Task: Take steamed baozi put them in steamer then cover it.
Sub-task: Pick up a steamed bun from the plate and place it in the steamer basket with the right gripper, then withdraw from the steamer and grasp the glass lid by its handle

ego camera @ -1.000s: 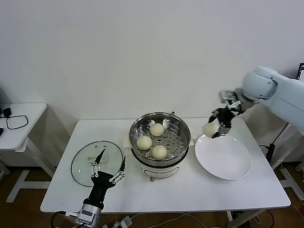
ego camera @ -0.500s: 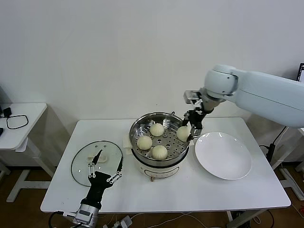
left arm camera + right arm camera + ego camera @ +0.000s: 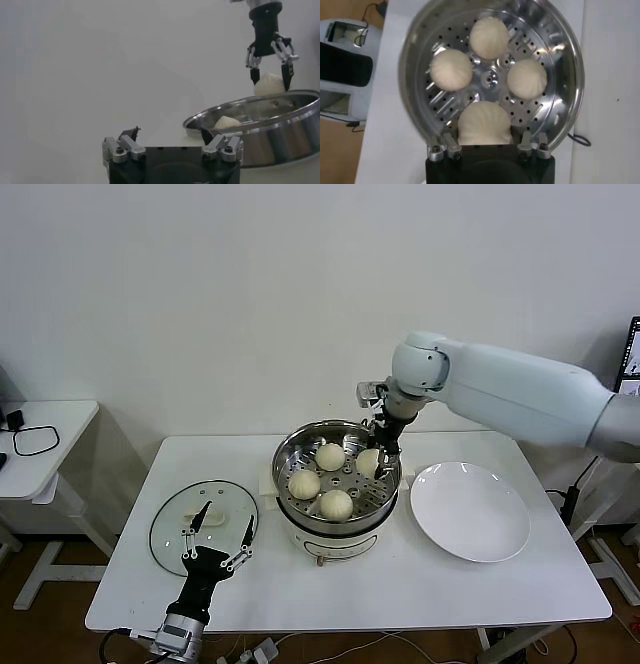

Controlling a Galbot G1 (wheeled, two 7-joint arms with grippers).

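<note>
A: Head view — what does it show?

B: A white table (image 3: 450,584) carrying the steamer (image 3: 338,479), a round shiny steel basket with a perforated floor on a white base. Three cream-white baozi lie on its floor: one far (image 3: 329,456), one left (image 3: 304,484), one near (image 3: 336,504). The right gripper (image 3: 377,462) hangs over the basket's right part, pointing straight down, its fingers clasped on a fourth baozi (image 3: 368,462) inside the rim. To the right lies a white plate (image 3: 470,512); to the left, a glass lid (image 3: 200,524) flat on the table. The left gripper (image 3: 215,529) waits at the table's near-left edge over the lid, fingers spread and holding nothing.

A: Left wrist view?

B: The left gripper's (image 3: 170,137) splayed fingertips (image 3: 131,133) frame mostly blank white background, the steamer's (image 3: 260,125) steel wall to their right. Beyond, the right gripper (image 3: 270,77) descends vertically, its dark fingers either side of the held baozi (image 3: 269,84) at rim height. One resting baozi (image 3: 226,121) shows inside.

A: Right wrist view?

B: Looking straight down into the steamer (image 3: 560,55). The held baozi (image 3: 485,125), round with fine pleats fanning from its top, sits between the right gripper's (image 3: 487,145) fingers. Three baozi rest below on the perforated floor (image 3: 490,37) (image 3: 451,70) (image 3: 527,79), pleated tops upward. Being round, none has a long axis.
</note>
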